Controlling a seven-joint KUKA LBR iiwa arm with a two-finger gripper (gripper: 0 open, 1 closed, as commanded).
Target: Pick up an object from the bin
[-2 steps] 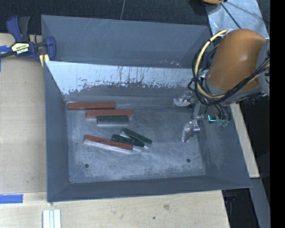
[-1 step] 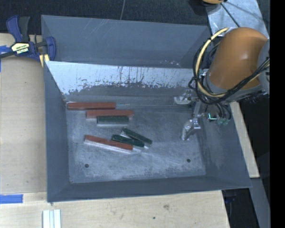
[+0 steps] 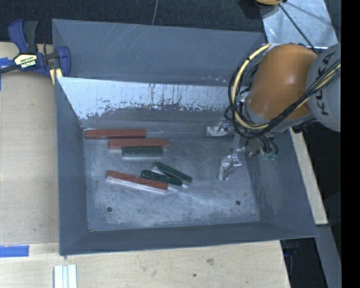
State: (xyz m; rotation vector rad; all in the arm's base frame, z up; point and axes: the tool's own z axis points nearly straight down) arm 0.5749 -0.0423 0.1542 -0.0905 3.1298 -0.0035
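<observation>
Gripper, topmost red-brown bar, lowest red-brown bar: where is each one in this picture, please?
gripper (image 3: 228, 169): camera view, on its lower metal end.
topmost red-brown bar (image 3: 115, 134): camera view, on the middle of its length.
lowest red-brown bar (image 3: 137, 181): camera view, on the middle of its length.

One camera looks down on the bin (image 3: 168, 53) from above, slightly from the near side, close enough to show all four walls; the arm (image 3: 282, 89) enters from the right.
</observation>
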